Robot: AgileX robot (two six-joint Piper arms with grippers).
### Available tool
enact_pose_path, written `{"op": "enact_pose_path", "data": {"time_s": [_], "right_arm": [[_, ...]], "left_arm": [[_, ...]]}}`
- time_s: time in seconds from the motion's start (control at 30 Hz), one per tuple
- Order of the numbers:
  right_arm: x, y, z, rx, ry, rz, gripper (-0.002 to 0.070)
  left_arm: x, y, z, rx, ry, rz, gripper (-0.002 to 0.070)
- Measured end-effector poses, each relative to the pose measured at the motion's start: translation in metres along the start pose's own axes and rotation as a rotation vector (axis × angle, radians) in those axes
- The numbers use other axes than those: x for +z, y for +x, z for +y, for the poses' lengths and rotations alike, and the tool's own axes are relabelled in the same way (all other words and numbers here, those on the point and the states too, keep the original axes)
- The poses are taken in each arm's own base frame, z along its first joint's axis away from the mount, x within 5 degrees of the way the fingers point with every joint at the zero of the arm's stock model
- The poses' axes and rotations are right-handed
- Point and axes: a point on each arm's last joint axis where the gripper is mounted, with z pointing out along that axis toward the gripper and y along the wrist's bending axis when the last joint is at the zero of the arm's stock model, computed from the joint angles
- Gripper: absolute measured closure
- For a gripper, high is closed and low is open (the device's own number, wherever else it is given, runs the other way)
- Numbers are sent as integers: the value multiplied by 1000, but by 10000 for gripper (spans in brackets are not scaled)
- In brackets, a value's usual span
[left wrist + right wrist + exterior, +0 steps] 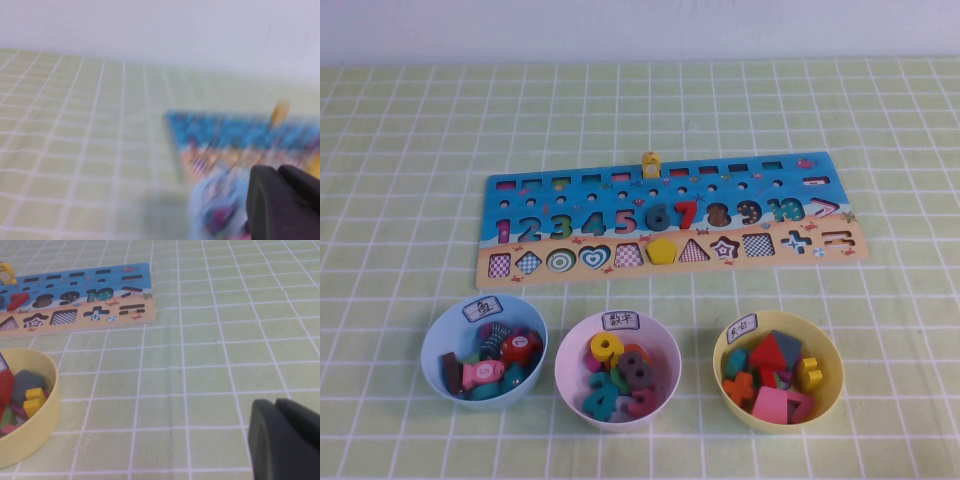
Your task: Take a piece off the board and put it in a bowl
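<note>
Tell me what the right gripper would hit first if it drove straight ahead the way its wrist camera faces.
Probably nothing soon. The right gripper looks across bare green checked tablecloth. The round yellow bowl and the long blue-and-tan puzzle board sit off to one side of that line, though depth is uncertain.

Open cloth (410,180) round board (670,215), 3 bowls crowd near edge, yellow peg (650,165) upright.

High view angled down, wrist views low, sharing board (670,220)
</note>
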Motion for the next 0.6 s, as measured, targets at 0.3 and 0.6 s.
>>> {"op": "enact_pose_path", "data": {"time_s": [0.3, 0.6], "right_arm": [[0, 0, 0, 0, 0, 0, 694], [0, 0, 0, 0, 0, 0, 694]], "left_arm": [[-6, -33, 4, -572, 60, -379, 680], [-8, -36, 5, -586, 62, -415, 680]]}}
